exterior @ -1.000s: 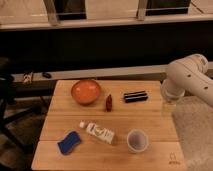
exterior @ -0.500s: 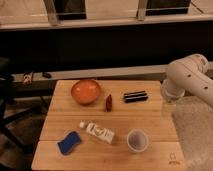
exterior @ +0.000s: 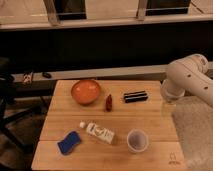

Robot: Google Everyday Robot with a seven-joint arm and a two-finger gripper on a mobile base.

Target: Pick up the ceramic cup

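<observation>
small whitish-grey ceramic cup point(exterior: 137, 140), lavender inside; gripper out of view

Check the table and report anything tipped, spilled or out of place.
Only the white tube lies on its side, slanted, left of the upright ceramic cup. No spill or damage shows. The pincer is out of view; just the arm shows at the right of the table.

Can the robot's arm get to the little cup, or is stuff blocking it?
Probably yes. The ceramic cup stands alone near the front right corner of the table, and the arm is beside that right edge. Its hand is out of view, though.
</observation>
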